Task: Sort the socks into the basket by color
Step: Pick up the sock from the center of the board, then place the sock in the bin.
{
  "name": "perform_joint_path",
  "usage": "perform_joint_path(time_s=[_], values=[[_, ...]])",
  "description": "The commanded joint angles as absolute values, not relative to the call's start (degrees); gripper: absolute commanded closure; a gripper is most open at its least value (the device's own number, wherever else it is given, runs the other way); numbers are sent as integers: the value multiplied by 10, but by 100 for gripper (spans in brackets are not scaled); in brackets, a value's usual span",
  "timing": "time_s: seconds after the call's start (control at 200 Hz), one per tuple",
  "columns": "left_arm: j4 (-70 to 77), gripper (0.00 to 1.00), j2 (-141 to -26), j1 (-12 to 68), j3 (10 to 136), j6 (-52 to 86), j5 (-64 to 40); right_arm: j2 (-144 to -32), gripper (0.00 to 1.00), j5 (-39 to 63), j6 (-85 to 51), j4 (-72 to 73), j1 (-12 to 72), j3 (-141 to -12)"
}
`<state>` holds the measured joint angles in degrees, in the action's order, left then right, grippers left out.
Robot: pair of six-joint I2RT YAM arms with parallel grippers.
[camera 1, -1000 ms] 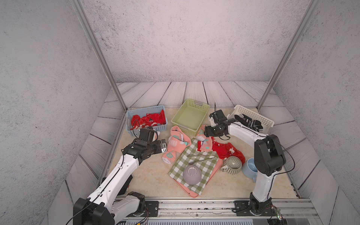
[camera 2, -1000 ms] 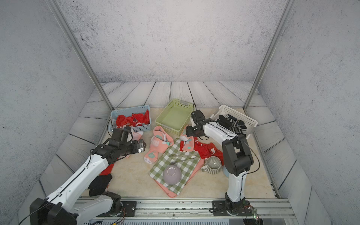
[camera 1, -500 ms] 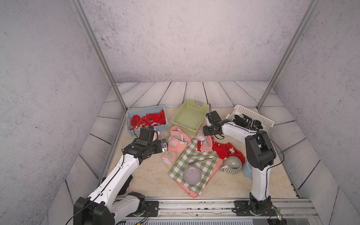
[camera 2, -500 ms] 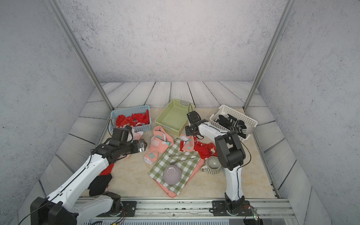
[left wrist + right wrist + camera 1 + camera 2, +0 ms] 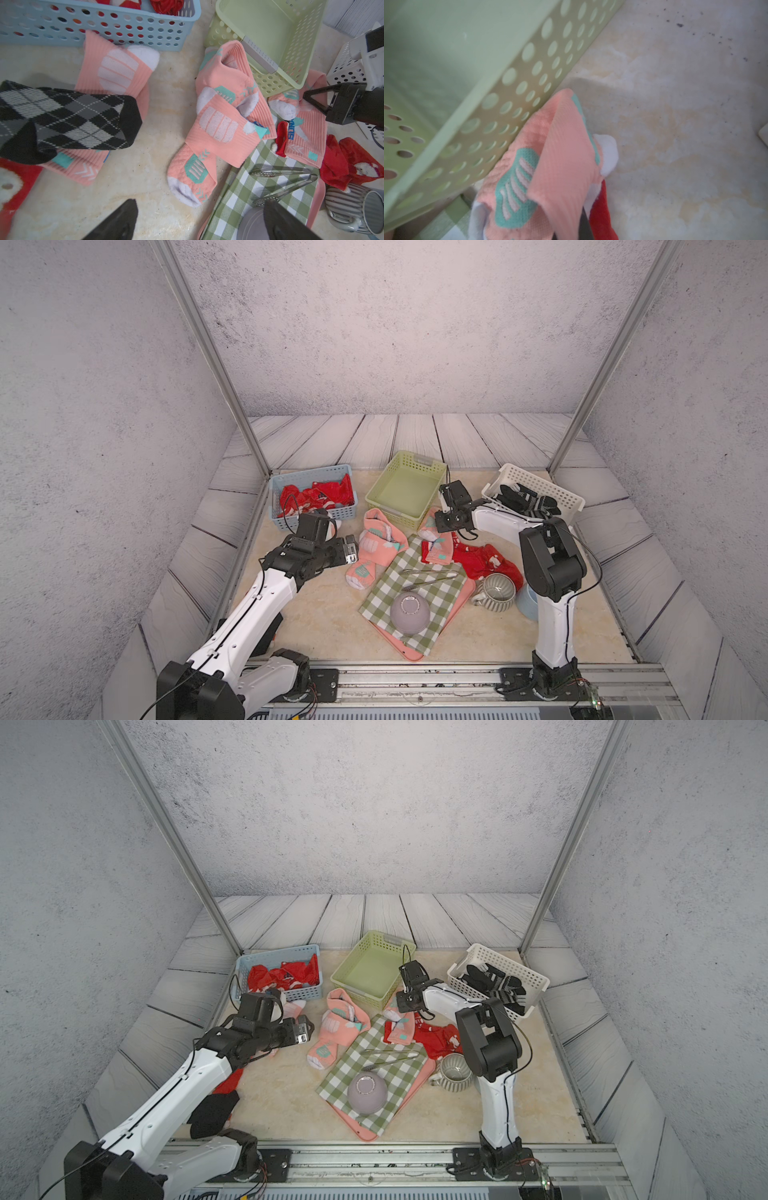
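Right hand [image 5: 440,526] has clamped onto pink sock [image 5: 562,162], grip clear only in its wrist view; left hand [image 5: 200,204] spread, empty.

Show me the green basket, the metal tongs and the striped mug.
green basket [image 5: 405,491], a top view, bare floor.
metal tongs [image 5: 262,174], left wrist view, scoop end.
striped mug [image 5: 492,606], a top view, outer wall.

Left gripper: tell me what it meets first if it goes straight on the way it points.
Probably the salmon-pink fabric sock with teal marks, at its white-toed end, lying just ahead of the open left gripper on the beige table. Depth is hard to judge.
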<state>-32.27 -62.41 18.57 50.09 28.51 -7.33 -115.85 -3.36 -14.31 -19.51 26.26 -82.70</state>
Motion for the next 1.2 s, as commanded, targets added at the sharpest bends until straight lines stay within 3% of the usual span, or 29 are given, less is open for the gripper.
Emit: perform_joint_path(time_s=[0.0, 0.365, 0.575, 0.966, 1.196], values=[[-319, 3, -609, 192, 501, 284, -75, -1097, 100, -37, -146, -212, 269, -817], [-318, 2, -595, 191, 523, 272, -67, -934, 100, -11, -145, -272, 294, -819], [-311, 1, -590, 192, 520, 269, -65, -901, 100, 13, -140, -284, 295, -885], [-319, 0, -570, 193, 522, 261, -74, -1037, 100, 65, -131, -269, 295, -1090], [-327, 0, -557, 194, 521, 253, -68, -1137, 100, 82, -133, -183, 294, -1146]])
